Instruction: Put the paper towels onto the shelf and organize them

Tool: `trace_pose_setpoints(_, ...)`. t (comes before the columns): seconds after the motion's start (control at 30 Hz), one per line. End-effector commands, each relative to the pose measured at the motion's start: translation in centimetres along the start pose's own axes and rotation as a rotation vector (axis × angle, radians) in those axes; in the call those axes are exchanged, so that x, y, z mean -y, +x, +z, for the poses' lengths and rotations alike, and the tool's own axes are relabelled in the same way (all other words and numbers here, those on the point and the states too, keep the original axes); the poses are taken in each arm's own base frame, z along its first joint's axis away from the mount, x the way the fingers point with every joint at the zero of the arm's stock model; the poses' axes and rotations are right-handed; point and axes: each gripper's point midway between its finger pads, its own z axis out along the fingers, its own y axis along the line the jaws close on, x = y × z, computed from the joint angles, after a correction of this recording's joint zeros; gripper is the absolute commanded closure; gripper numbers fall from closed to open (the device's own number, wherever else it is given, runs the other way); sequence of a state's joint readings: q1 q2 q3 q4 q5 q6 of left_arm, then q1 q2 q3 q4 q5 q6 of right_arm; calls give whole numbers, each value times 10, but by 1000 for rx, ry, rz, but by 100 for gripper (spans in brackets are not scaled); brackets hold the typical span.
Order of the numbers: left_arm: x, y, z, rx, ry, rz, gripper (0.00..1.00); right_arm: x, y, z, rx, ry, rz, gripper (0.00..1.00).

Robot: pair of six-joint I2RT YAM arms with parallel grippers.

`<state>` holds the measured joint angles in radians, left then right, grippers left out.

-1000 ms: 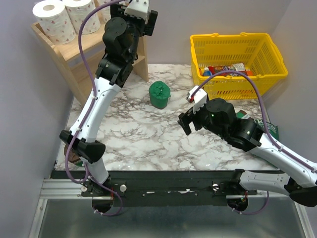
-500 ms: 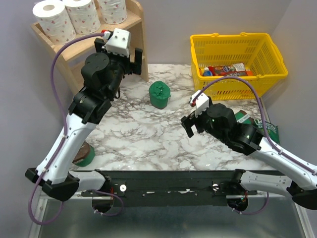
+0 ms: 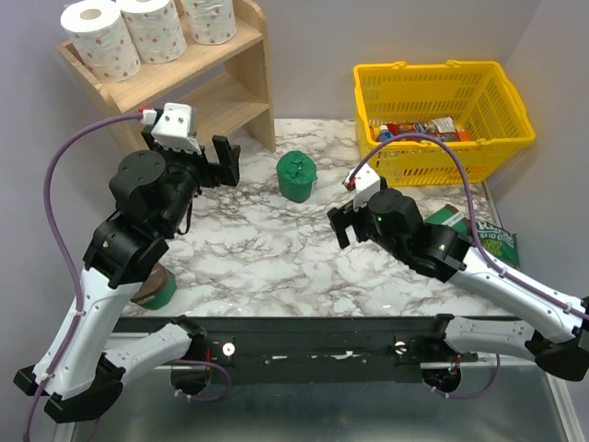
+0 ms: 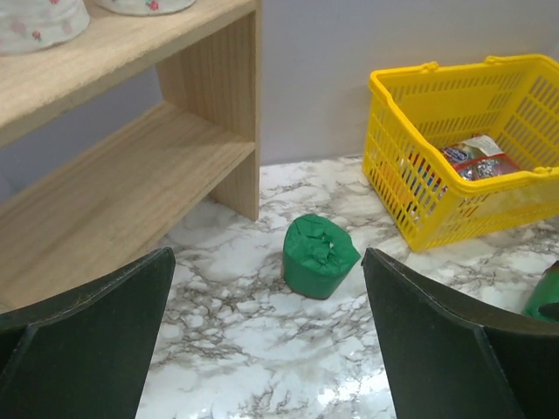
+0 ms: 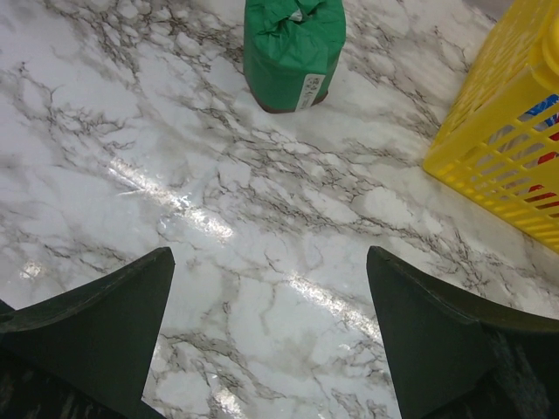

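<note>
Over the table [image 3: 276,267] | left hand [image 3: 216,164] spread wide, empty | right hand [image 3: 342,221] spread wide, empty

A white marble-patterned desk [image 3: 276,267] is seen, with a light wooden shelf [image 3: 248,64] set on its far left corner. Three white paper towels [image 3: 152,32] are stood upright in a row on the top tier. A green paper towel [image 3: 296,177] is stood upright mid-desk, and a second green paper towel [image 3: 158,290] is partly hidden at the near left edge. A yellow basket [image 3: 428,66] is placed at the far right, with a flat green packet [image 3: 492,238] laid in front of it.
</note>
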<state>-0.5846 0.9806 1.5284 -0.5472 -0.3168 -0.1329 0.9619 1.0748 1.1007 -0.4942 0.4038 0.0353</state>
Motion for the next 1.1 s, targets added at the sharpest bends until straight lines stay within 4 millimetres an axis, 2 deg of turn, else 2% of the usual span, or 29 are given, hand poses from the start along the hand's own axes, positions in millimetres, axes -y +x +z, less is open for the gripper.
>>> trace_pose_setpoints(0.0, -8, 37, -12, -84, -33, -39, 1, 2, -4, -3, 28, 24, 85, 0)
trace_pose_setpoints(0.03, -10, 46, -12, -98, -39, -33, 1, 4, -1, -4, 26, 32, 94, 0)
trace_pose_setpoints(0.17, -16, 58, -16, -104, -59, -16, 1, 8, 8, -11, 35, 52, 171, 0)
trace_pose_setpoints(0.27, -19, 66, -15, -132, -78, -6, 1, 11, 2, -23, 68, 47, 249, 0)
trace_pose_setpoints(0.37, -22, 80, -13, -141, -95, -13, 1, 25, -4, -34, 84, 117, 331, 0)
trace_pose_setpoints(0.47, -25, 99, -8, -159, -113, 12, 1, 47, -5, -39, 120, 243, 387, 0)
trace_pose_setpoints(0.57, -29, 113, -6, -186, -148, -7, 1, 61, -9, -38, 134, 321, 367, 0)
trace_pose_setpoints(0.67, -31, 127, -8, -225, -166, -36, 1, 72, -14, -30, 122, 377, 358, 6)
trace_pose_setpoints(0.77, -41, 140, -12, -243, -259, -130, 1, 69, -23, -19, 118, 352, 327, 8)
trace_pose_setpoints(0.9, -62, 164, -27, -269, -448, -300, 1, 44, -37, -8, 124, 211, 318, 10)
trace_pose_setpoints(0.97, -68, 178, -31, -317, -486, -295, 1, 34, -42, -9, 143, 151, 335, 10)
trace_pose_setpoints(1.0, -80, 184, -35, -332, -553, -296, 1, 25, -37, -7, 132, 101, 342, 10)
trace_pose_setpoints(1.03, -91, 193, -45, -378, -627, -298, 1, 20, -38, -7, 141, 74, 351, 11)
trace_pose_setpoints(1.07, -100, 203, -46, -415, -685, -285, 1, 17, -38, -10, 151, 51, 354, 10)
